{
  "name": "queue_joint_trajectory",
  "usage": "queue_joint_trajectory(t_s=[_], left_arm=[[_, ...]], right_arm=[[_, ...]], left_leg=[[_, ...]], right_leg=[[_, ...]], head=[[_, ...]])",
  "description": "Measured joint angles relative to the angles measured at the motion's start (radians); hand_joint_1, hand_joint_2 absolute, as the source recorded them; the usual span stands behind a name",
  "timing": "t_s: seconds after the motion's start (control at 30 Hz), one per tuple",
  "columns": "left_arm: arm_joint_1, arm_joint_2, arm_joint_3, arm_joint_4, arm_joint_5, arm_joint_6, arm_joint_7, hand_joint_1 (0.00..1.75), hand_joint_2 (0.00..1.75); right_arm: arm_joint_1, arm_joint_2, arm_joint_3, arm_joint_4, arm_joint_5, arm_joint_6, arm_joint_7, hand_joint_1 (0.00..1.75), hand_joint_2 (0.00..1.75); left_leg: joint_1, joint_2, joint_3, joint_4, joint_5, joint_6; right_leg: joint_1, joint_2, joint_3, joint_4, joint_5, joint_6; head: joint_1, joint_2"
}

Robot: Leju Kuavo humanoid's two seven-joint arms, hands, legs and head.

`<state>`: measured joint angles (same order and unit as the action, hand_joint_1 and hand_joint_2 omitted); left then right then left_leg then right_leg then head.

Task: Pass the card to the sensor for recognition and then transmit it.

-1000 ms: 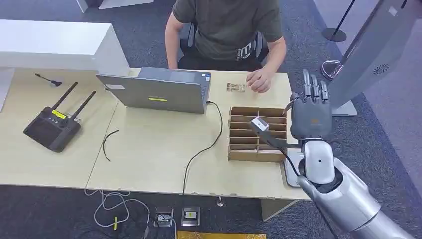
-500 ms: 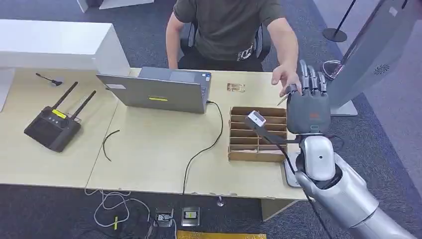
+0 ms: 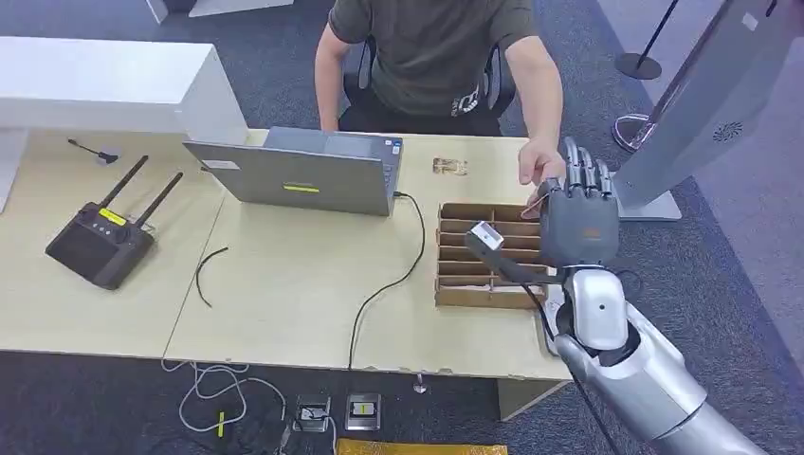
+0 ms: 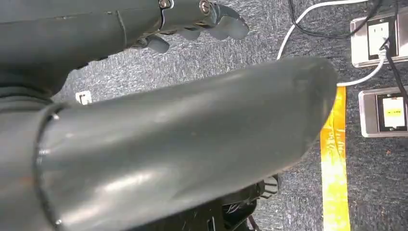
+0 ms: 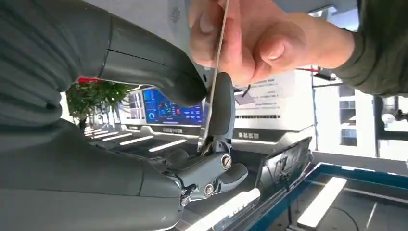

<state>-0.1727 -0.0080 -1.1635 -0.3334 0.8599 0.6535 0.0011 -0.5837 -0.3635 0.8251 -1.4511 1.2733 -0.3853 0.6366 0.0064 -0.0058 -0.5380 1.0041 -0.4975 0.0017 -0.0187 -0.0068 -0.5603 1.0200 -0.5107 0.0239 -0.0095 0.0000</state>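
- A seated person's hand (image 3: pixel 540 171), which lay flat on the table (image 3: pixel 284 284) a second ago, now meets the robot's raised right hand (image 3: pixel 578 213) just past the far edge of the cardboard divider tray (image 3: pixel 488 256).
- In the right wrist view, the card (image 5: pixel 217 72) appears edge-on as a thin pale sliver, running from the person's pinched fingertips (image 5: pixel 207 29) down into the gap between the robot's thick thumb and a dark finger (image 5: pixel 222 103).
- The right hand's fingers are apart around the card's lower end; whether they already press on it cannot be told.
- This reads as the handover itself: the card is being passed between the person and the robot, with the sensor step apparently yet to come.
- The card looks rigid, flat and very thin, offering little surface to pinch; its face and print are hidden.
- The left hand (image 4: pixel 192 19) hangs below the table over the grey carpet, fingers loosely curled and holding nothing.
- A laptop (image 3: pixel 303 171) stands to the left of the tray.
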Motion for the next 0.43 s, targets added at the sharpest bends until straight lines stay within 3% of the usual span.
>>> queue_joint_trajectory(t_s=[0.03, 0.07, 0.1, 0.13, 0.17, 0.43], left_arm=[[0.000, 0.000, 0.000, 0.000, 0.000, -0.001, 0.000, 0.00, 0.00], [0.000, 0.000, 0.000, 0.000, -0.001, -0.001, 0.000, 0.00, 0.00], [0.000, 0.000, 0.000, 0.000, -0.001, -0.001, 0.000, 0.00, 0.00], [0.000, 0.000, 0.000, 0.000, -0.001, -0.001, 0.000, 0.00, 0.00], [0.000, 0.000, 0.000, 0.000, -0.002, -0.002, 0.000, 0.00, 0.00], [-0.004, 0.002, 0.000, 0.000, -0.027, -0.001, 0.010, 0.00, 0.00]], right_arm=[[0.003, -0.001, -0.002, 0.000, 0.003, 0.001, 0.002, 1.75, 1.75], [0.006, -0.001, -0.005, 0.000, 0.004, 0.001, 0.003, 1.54, 1.75], [0.008, -0.001, -0.008, 0.000, 0.004, 0.002, 0.004, 0.00, 1.75], [0.009, -0.002, -0.008, 0.000, 0.005, 0.002, 0.004, 0.00, 1.75], [0.010, -0.002, -0.008, 0.001, 0.008, 0.003, 0.005, 0.00, 0.00], [0.035, -0.015, -0.027, 0.003, 0.071, 0.037, 0.039, 0.00, 0.00]], left_leg=[[0.000, 0.000, 0.000, 0.000, 0.000, 0.000], [0.000, 0.000, 0.000, 0.000, 0.000, 0.000], [0.000, 0.000, 0.000, 0.000, 0.000, 0.000], [0.000, 0.000, 0.000, 0.000, 0.000, 0.000], [0.000, 0.000, 0.000, 0.000, 0.000, 0.000], [0.000, 0.000, 0.000, 0.000, 0.000, 0.000]], right_leg=[[0.000, 0.000, 0.000, 0.000, 0.000, 0.000], [0.000, 0.000, 0.000, 0.000, 0.000, 0.000], [0.000, 0.000, 0.000, 0.000, 0.000, 0.000], [0.000, 0.001, 0.000, 0.000, 0.000, 0.000], [0.000, 0.001, 0.000, 0.000, 0.000, 0.000], [0.000, 0.001, 0.000, 0.000, 0.000, 0.000]], head=[[0.000, 0.000], [0.000, 0.000], [0.000, 0.000], [0.000, 0.000], [0.000, 0.000], [0.000, 0.000]])
